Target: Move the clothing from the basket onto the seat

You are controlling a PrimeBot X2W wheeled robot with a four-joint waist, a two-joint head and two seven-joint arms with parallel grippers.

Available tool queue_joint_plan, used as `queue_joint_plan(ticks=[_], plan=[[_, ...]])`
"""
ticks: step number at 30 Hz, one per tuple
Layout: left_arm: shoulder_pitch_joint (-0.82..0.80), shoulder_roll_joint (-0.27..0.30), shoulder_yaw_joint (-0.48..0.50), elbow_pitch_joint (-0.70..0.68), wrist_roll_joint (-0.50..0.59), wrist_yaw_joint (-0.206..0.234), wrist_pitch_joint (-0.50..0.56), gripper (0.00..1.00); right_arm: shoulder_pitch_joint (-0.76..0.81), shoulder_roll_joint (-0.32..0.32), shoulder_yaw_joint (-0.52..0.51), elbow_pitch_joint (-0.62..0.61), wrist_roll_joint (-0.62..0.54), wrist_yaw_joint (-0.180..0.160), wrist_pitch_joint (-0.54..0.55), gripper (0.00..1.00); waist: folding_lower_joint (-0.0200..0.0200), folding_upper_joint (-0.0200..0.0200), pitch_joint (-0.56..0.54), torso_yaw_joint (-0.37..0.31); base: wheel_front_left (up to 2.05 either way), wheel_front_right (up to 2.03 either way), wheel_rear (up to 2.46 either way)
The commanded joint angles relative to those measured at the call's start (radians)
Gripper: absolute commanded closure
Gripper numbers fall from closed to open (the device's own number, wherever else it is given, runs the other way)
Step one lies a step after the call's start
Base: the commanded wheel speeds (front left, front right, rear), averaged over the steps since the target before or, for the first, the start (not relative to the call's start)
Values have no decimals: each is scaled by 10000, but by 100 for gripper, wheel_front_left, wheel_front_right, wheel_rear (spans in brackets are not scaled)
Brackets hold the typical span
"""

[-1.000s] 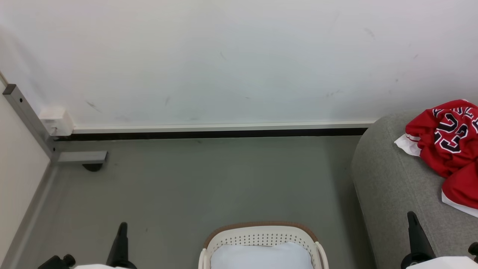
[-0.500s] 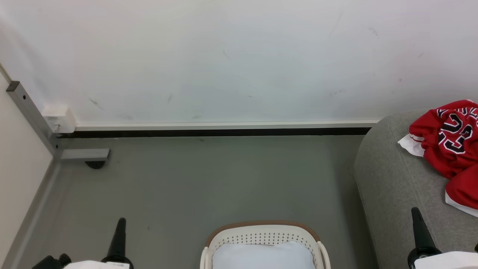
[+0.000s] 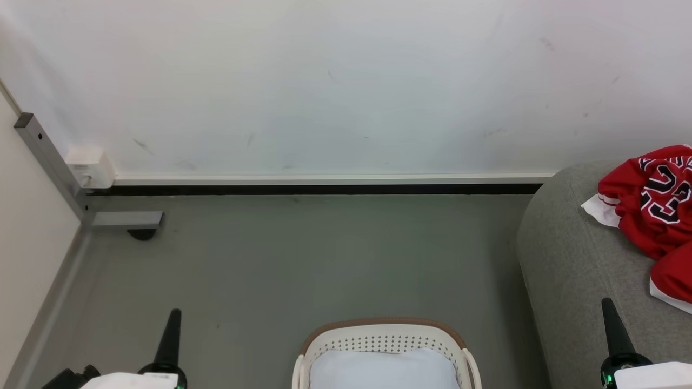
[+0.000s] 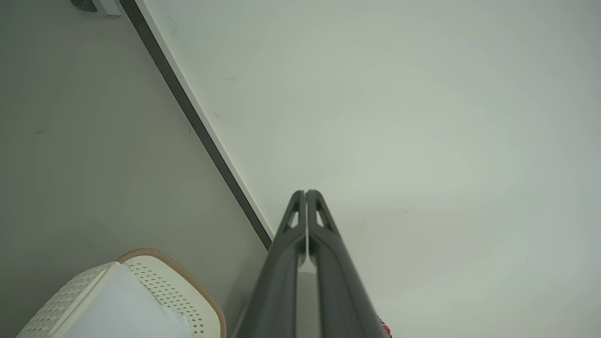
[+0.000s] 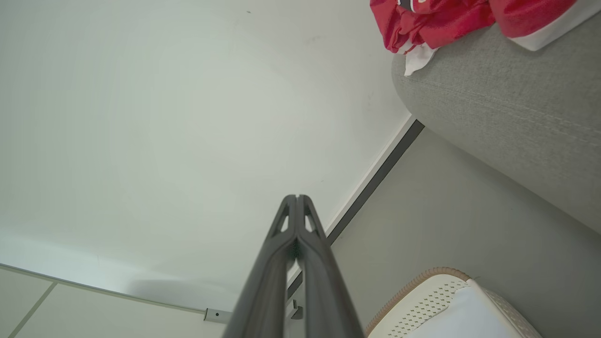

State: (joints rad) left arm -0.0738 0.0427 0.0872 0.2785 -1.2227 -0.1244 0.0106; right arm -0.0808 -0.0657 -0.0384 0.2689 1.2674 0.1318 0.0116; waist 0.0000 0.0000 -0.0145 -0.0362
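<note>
The clothing point(image 3: 657, 216) lies on the seat point(image 3: 573, 259) at the right edge. The basket point(image 3: 378, 335), bottom middle, shows a pale pad point(image 3: 384, 370). The left gripper point(image 3: 174, 319) and right gripper point(image 3: 608, 310) are pinched shut, empty. Best to leave the clothing alone.

Grey floor point(image 3: 303, 259) runs back to a white wall point(image 3: 346, 81) w/ a few faint dark scuffs. Along the floor's far edge: a white skirting strip point(image 3: 324, 179) w/ a dark gap under it. At the floor's far left corner a grey metal post point(image 3: 48, 162) slants up, w/ a small white box point(image 3: 89, 167) just beside it at skirting level. A short grey bar point(image 3: 127, 219) sticks out from the post's base, dark foot point(image 3: 141, 234) under it. Beige panel point(image 3: 27, 243) lines the floor's left edge. Pale blue-white pad point(image 3: 384, 370) lies inside the basket point(image 3: 381, 322), covering what shows of its inside.
</note>
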Motion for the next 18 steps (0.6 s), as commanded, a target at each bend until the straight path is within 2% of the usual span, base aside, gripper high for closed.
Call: queue_joint_plan(ticks=[1, 18], plan=[[-183, 87, 54, -131, -322, -64, 79, 100, -228, -20, -80, -105, 282, -12, 74, 100, 0, 0, 5, 11, 0, 0, 0], [-275, 98, 156, -219, -1723, -72, 473, 100, -259, 55, -362, -170, 1555, -15, 463, 100, 0, 0, 65, 134, 0, 0, 0]])
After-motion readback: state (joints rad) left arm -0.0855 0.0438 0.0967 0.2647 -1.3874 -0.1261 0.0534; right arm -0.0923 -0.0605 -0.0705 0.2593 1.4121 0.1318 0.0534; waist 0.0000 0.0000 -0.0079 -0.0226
